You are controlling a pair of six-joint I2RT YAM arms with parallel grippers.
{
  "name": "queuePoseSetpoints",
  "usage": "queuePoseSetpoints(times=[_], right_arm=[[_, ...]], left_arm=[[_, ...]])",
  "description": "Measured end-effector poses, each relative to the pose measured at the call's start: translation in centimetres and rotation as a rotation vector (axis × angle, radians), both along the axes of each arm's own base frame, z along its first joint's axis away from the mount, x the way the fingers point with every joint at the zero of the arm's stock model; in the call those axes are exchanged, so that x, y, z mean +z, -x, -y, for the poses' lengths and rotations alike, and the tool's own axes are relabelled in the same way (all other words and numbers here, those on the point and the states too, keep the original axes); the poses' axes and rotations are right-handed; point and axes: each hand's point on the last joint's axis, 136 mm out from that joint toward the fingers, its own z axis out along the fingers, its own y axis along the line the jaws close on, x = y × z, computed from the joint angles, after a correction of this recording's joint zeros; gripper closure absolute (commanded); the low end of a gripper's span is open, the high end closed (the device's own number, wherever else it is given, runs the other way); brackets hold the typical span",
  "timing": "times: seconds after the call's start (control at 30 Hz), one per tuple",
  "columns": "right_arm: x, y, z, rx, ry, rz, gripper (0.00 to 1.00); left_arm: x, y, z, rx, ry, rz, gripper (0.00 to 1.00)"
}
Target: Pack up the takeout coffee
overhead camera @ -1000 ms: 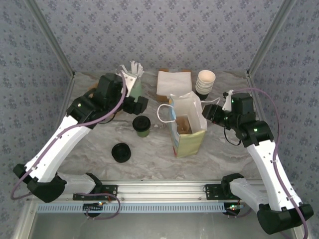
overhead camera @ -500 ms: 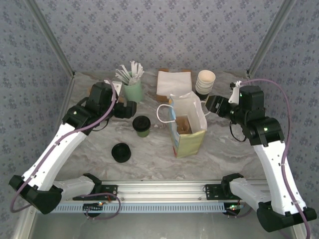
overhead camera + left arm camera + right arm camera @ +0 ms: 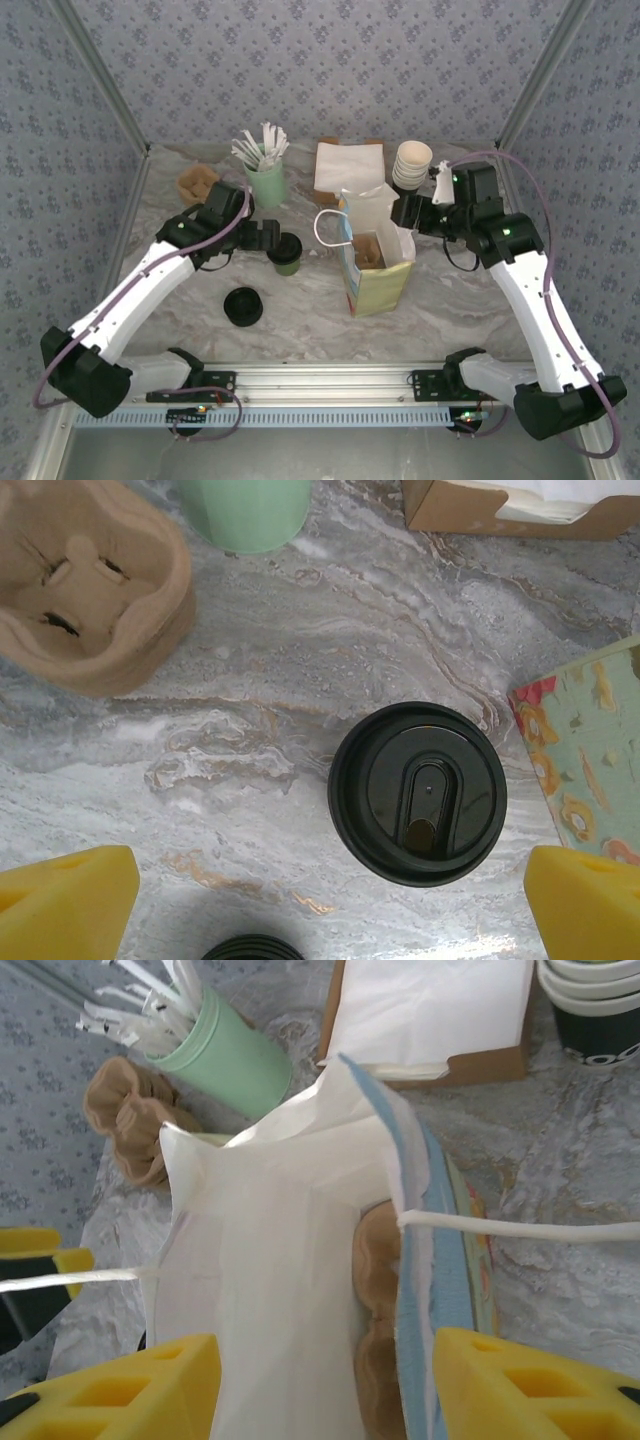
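Coffee (image 3: 285, 250) (image 3: 417, 793) stands lidded on table (image 3: 480, 300), just left of bag (image 3: 380, 270) (image 3: 270, 1260), outside it. Left gripper (image 3: 270, 237) (image 3: 320, 910) over it, wide open, empty. Right gripper (image 3: 405, 212) (image 3: 325, 1385) partly open, astride bag's top edge.

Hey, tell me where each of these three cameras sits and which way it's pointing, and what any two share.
Top external: fixed above and behind the bases, looking down on the table; the left arm and right arm show.
Left wrist: on the left arm, facing straight down at the takeout coffee lid; open left jaws' yellow tips at the bottom corners.
Right wrist: on the right arm, looking down into the paper bag mouth; right jaws' yellow tips apart, either side.
Shared: both wrist views catch the mint cup and brown carrier.
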Motion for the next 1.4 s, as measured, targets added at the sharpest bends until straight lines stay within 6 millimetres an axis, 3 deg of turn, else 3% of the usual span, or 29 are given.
queuePoseSetpoints(times=[0.3,0.5,0.7,1.03,1.4], right_arm=[[-2.2,0.0,-1.5,0.037,0.057,-0.051,0.45],[-2.7,-0.1,-1.7,0.031,0.08,-0.058,0.67],[-2.9,-0.2,-1.6,-0.007,0.085,-0.066,0.83],[-3.9,-0.4,-1.0,-0.105,0.082,-0.091,0.89],[-3.8,0.1,0.5,-0.276,0.014,-0.102,0.93]], left_arm=[[-1.8,-0.1,1.0,-0.012,-0.04,-0.108,0.01],[-0.1,-0.2,3.4,-0.062,-0.075,-0.155,0.01],[0.5,0.6,4.0,-0.081,-0.097,-0.19,0.01],[-0.3,0.8,3.8,-0.081,-0.12,-0.223,0.01],[0.5,0.4,4.0,-0.08,-0.106,-0.203,0.01]])
